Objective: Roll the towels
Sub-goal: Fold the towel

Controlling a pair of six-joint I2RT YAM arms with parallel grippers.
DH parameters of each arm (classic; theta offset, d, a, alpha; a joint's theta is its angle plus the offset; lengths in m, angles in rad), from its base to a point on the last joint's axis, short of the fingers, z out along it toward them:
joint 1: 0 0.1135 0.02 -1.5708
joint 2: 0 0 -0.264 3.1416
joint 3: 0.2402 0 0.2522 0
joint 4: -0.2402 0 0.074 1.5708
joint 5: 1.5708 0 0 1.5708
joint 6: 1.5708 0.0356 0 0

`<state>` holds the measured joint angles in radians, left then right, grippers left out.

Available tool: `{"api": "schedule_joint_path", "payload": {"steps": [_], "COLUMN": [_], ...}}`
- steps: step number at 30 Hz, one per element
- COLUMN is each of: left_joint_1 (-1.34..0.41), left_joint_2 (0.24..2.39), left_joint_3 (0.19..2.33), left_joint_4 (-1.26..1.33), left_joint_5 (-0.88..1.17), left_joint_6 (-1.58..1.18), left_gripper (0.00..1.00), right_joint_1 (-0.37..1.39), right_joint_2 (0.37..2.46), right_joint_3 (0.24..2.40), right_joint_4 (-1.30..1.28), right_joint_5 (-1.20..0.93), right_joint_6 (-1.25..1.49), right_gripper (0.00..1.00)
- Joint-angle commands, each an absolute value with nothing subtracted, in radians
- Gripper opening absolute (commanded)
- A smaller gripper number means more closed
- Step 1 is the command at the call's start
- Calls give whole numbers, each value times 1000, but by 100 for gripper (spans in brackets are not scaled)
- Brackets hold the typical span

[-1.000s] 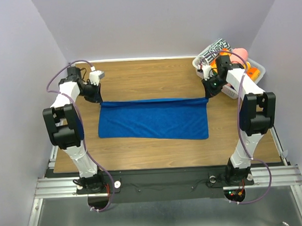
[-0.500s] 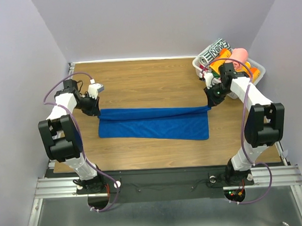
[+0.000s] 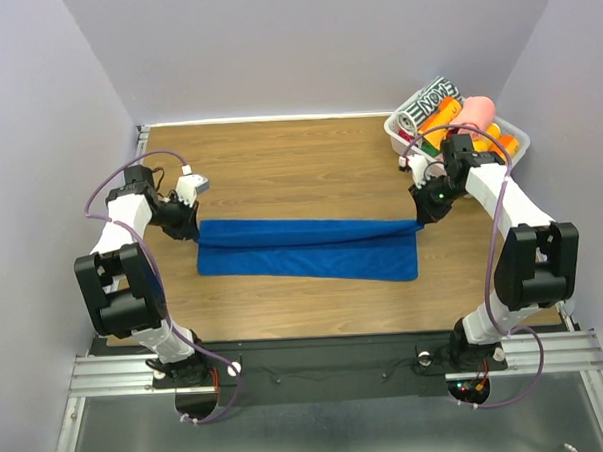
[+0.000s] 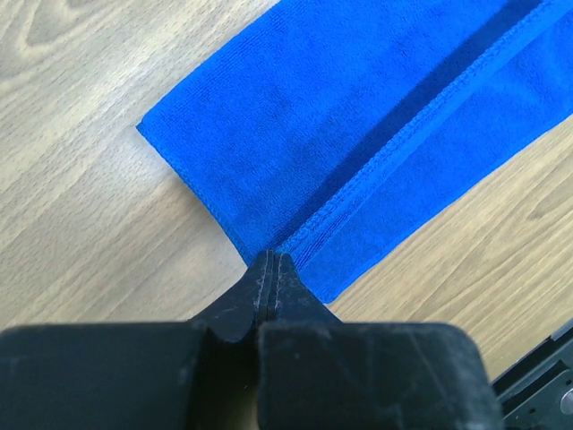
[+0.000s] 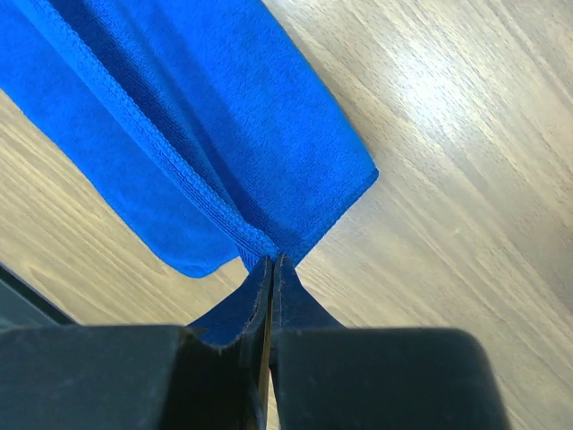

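The royal blue towel (image 3: pixel 308 250) lies stretched left to right across the middle of the wooden table, its far edge lifted and folded over toward the near edge. My left gripper (image 3: pixel 191 227) is shut on the towel's far left corner (image 4: pixel 269 242). My right gripper (image 3: pixel 421 219) is shut on the far right corner (image 5: pixel 269 242). Both wrist views show the hemmed edge running away from the closed fingertips over the lower layer. A salmon pink towel (image 3: pixel 478 109) sits in the bin at the back right.
A white bin (image 3: pixel 513 137) at the table's back right corner holds a black-and-white patterned roll (image 3: pixel 426 101) and orange rolls (image 3: pixel 442 120). Bare wood (image 3: pixel 299 166) lies behind the towel and in front of it.
Both grippers have moved toward the near edge, carrying the blue towel's far edge over the lower layer. The towel now looks narrower front to back.
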<state>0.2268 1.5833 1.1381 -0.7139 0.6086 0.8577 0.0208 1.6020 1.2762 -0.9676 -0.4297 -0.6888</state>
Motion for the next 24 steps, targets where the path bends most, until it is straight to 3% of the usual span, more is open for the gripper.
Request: {"api": "schedule_joint_path", "payload": {"steps": [1, 24], "left_joint_1": [239, 242], "left_joint_2": [1529, 1572], "left_joint_3": [1124, 1034], "left_joint_4": [-762, -704], "left_joint_5": [609, 551], "left_joint_6": [903, 913], "left_gripper": [0, 0], "right_joint_1": [12, 12], "right_joint_2": [1559, 1595], "right_joint_3": [1272, 1123], "right_joint_4": [-1003, -989], "right_joint_5": [-453, -483], "right_joint_6": [-726, -765], "right_gripper": [1, 1]}}
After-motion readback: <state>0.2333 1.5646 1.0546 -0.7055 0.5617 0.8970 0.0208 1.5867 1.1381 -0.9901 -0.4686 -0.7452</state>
